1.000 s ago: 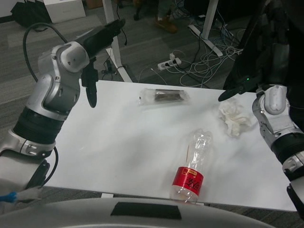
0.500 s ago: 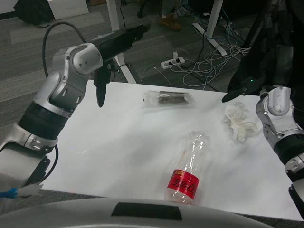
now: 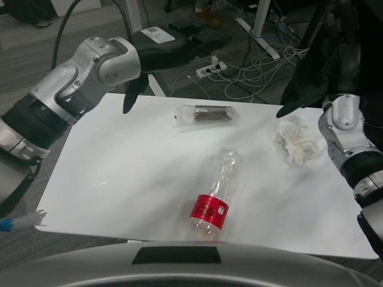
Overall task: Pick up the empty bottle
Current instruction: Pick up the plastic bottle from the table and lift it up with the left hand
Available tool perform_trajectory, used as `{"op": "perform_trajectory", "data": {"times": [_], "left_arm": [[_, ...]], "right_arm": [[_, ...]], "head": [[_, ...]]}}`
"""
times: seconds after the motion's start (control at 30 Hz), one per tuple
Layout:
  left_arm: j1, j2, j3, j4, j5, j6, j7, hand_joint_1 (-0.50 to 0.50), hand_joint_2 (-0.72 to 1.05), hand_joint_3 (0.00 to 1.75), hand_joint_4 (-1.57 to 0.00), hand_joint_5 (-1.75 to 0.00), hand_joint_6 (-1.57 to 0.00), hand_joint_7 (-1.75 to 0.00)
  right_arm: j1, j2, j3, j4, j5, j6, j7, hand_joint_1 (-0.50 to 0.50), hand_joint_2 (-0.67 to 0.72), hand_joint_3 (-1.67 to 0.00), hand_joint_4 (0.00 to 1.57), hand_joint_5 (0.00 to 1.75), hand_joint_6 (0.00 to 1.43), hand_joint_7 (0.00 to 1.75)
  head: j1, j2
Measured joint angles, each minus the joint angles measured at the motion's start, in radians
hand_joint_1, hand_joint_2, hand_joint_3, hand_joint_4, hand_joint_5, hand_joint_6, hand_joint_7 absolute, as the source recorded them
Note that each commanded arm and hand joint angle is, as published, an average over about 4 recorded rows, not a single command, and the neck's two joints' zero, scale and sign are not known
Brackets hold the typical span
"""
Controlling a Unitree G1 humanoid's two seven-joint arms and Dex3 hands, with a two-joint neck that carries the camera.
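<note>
1. Left hand, black, reaches out flat above the desk's far left edge, one finger hanging down at the rim; it grips nothing. A second ago it was raised more steeply and pointed further up the room.
2. Across the white desk the whole picture has shifted, so the camera has moved, and the bottle has also rolled left.
3. An empty bottle with a red label lies on its side near the front edge, neck pointing away, well apart from both hands. By this reading, the reach has only just begun.
4. Behind it lies a clear wrapped packet; a crumpled tissue sits to the right.
5. Right hand merges with dark shapes behind it; whether its fingers are spread or closed cannot be told. Its forearm is cut off by the frame.
</note>
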Motion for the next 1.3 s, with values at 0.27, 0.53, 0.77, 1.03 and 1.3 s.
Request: {"op": "perform_trajectory", "data": {"times": [0.27,0.53,0.77,1.03,1.3], "left_arm": [[-0.080,0.010,-0.158,0.057,-0.003,-0.151,0.061,-0.50,-0.39,0.00,0.00,0.00,0.00,0.00],[-0.108,0.011,-0.314,0.116,-0.008,-0.224,0.099,-0.50,-0.02,0.00,0.00,0.00,0.00,0.00],[-0.108,0.026,-0.381,0.145,-0.006,-0.226,0.098,-0.50,0.14,0.00,0.00,0.00,0.00,0.00],[-0.087,0.049,-0.417,0.150,0.077,-0.227,0.111,-0.50,0.52,0.00,0.00,0.00,0.00,-0.02],[-0.011,0.036,-0.408,0.129,0.183,-0.252,0.137,-0.50,0.69,0.00,0.00,0.00,0.00,-0.07]], "right_arm": [[0.000,-0.008,0.001,0.014,0.023,0.007,0.005,-0.46,0.72,0.00,0.00,0.00,0.00,0.00],[-0.003,-0.023,0.028,0.036,0.050,0.021,0.009,-0.46,0.72,0.00,0.00,0.00,0.00,0.00],[-0.007,-0.030,0.052,0.063,0.065,0.021,0.010,-0.46,0.72,0.00,0.00,0.00,0.00,0.00],[-0.010,-0.033,0.067,0.075,0.071,0.021,0.010,-0.46,0.72,0.00,0.00,0.00,0.00,0.00],[-0.013,-0.035,0.087,0.094,0.073,0.021,0.010,-0.46,0.72,0.00,0.00,0.00,0.00,0.00]], "head": [[-0.046,-0.018],[-0.036,-0.021],[-0.040,-0.033],[-0.036,-0.042],[-0.020,-0.049]]}}
